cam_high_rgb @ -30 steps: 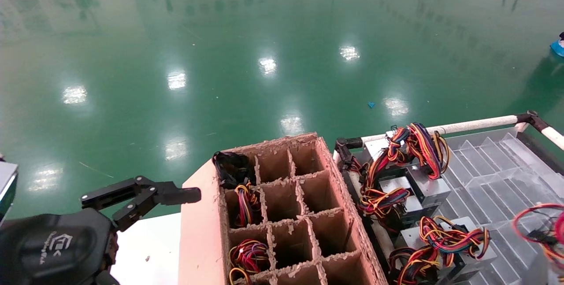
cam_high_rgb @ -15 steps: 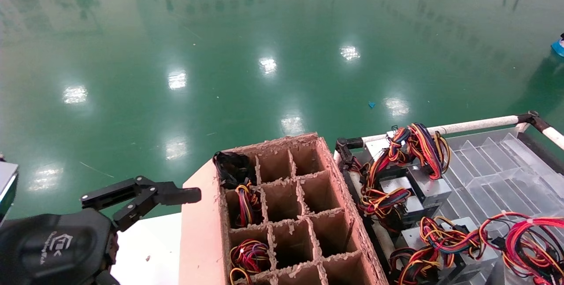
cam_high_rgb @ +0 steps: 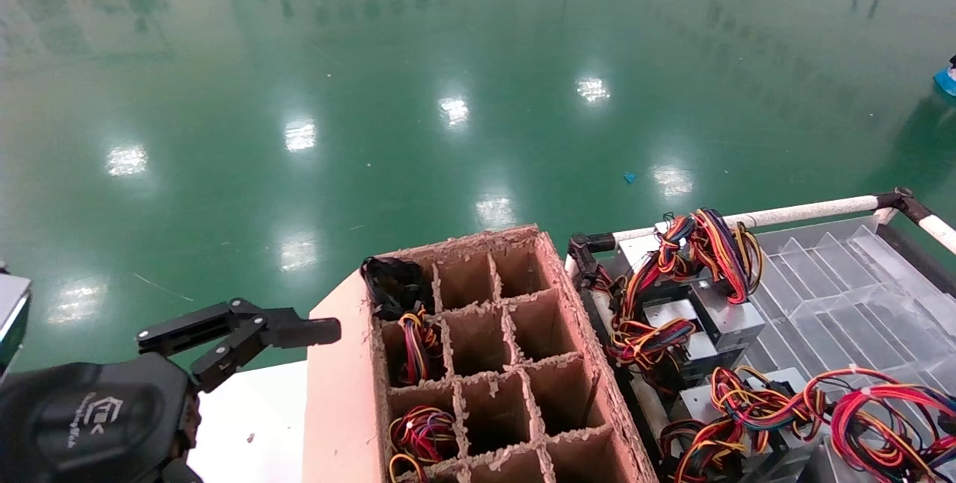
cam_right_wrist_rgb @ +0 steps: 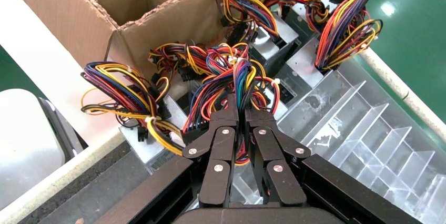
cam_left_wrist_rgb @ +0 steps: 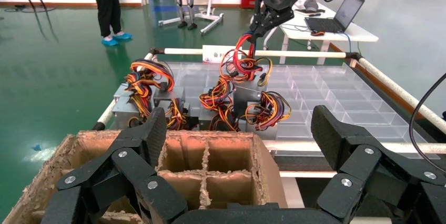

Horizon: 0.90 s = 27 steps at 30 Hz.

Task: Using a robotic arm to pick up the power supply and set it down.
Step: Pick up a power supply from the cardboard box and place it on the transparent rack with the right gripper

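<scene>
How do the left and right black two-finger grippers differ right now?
The left gripper stands wide open and empty; the right gripper is shut on the mostly red wire bundle of the grey metal power supply. The left sits beside the divided brown cardboard box; the right is over the clear plastic tray. Both share black linkage fingers.

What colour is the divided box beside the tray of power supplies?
Brown cardboard box, clearest in the head view.

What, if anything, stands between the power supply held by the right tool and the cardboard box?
Other grey supplies with wire bundles sit between the power supply, hanging by its wires from the shut right tool, and the cardboard box.
</scene>
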Each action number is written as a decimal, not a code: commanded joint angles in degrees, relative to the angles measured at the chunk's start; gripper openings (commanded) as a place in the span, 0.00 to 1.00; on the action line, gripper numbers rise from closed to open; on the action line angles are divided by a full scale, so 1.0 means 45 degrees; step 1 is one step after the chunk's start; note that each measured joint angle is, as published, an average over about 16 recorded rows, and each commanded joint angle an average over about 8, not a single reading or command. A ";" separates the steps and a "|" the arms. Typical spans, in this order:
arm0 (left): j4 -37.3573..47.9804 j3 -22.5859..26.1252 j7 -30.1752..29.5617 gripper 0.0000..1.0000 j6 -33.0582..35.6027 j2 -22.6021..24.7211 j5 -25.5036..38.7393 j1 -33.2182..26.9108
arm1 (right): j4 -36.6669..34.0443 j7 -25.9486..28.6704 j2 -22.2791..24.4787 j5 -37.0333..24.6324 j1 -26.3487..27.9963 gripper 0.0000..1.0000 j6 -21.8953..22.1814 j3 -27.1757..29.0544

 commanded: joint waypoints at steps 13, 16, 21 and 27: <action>0.0000 0.0002 0.0001 1.00 -0.0001 -0.0001 -0.0001 0.0000 | -0.0834 -0.0499 0.0354 0.0520 -0.0177 0.00 0.0011 -0.0829; 0.0000 0.0002 0.0001 1.00 -0.0001 -0.0001 -0.0002 -0.0001 | -0.0989 -0.0669 0.0523 0.0704 -0.0243 0.00 0.0022 -0.0950; 0.0000 0.0003 0.0001 1.00 -0.0001 -0.0001 -0.0002 -0.0001 | -0.1266 -0.0918 0.0807 0.0951 -0.0320 0.00 0.0036 -0.1080; 0.0000 0.0004 0.0002 1.00 -0.0001 -0.0001 -0.0003 -0.0001 | -0.1782 -0.1298 0.0946 0.1121 -0.0472 0.00 0.0056 -0.1238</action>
